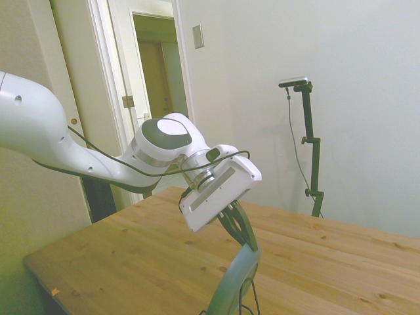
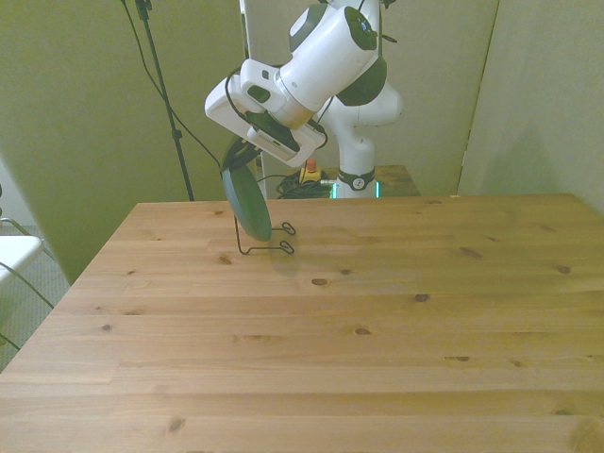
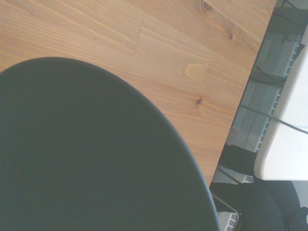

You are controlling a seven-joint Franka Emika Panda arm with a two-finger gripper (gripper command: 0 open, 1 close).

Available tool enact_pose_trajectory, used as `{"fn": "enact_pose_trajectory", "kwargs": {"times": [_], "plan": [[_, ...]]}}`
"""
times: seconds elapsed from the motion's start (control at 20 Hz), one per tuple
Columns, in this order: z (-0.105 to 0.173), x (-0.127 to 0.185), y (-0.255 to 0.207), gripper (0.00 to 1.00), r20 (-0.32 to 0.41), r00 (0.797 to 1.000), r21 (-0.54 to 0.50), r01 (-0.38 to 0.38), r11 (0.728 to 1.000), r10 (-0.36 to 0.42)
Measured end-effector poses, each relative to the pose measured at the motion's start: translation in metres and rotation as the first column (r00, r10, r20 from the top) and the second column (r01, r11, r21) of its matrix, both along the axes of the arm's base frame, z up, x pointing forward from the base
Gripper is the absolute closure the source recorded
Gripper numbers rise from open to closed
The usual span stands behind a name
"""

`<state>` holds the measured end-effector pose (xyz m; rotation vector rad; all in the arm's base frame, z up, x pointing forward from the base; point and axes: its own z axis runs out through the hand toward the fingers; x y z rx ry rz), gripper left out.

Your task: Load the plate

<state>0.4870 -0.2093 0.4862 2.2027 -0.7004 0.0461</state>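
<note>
Plate [image 2: 247, 202] clamped on edge in gripper [image 2: 238, 162], tilted steeply at about eleven o'clock on table [image 2: 377, 321], lower rim just over thin wire rack [image 2: 269, 243] beyond, apparently not yet seated between its wires; pick-up and carry done by the look of it, lowering and release left.

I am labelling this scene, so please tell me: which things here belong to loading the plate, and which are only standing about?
Belong to the job:
- the plate, held on edge above the table
- the gripper, shut on the plate's rim
- the thin wire rack, directly below the plate

Only standing about:
- the wooden table
- the cables behind the table's far edge
</note>
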Motion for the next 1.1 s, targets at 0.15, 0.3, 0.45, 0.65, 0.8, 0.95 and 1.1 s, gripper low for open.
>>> {"fn": "enact_pose_trajectory", "kwargs": {"times": [0.15, 0.3, 0.45, 0.65, 0.8, 0.95, 1.1], "plan": [[-0.0023, 0.0005, -0.0007, 1.00, 0.000, 1.000, 0.000, 0.004, 1.000, -0.004], [-0.0039, 0.0008, -0.0008, 1.00, -0.001, 1.000, -0.001, 0.006, 1.000, -0.006], [-0.0059, 0.0014, -0.0009, 0.00, -0.001, 1.000, -0.001, 0.010, 1.000, -0.010], [-0.0070, 0.0017, -0.0008, 0.00, 0.000, 1.000, -0.002, 0.012, 1.000, -0.012], [-0.0070, 0.0017, -0.0008, 0.00, 0.000, 1.000, -0.002, 0.013, 1.000, -0.013], [-0.0069, 0.0018, -0.0008, 0.00, 0.000, 1.000, -0.002, 0.013, 1.000, -0.013], [-0.0069, 0.0017, -0.0009, 0.00, 0.001, 1.000, -0.002, 0.013, 1.000, -0.013]]}}
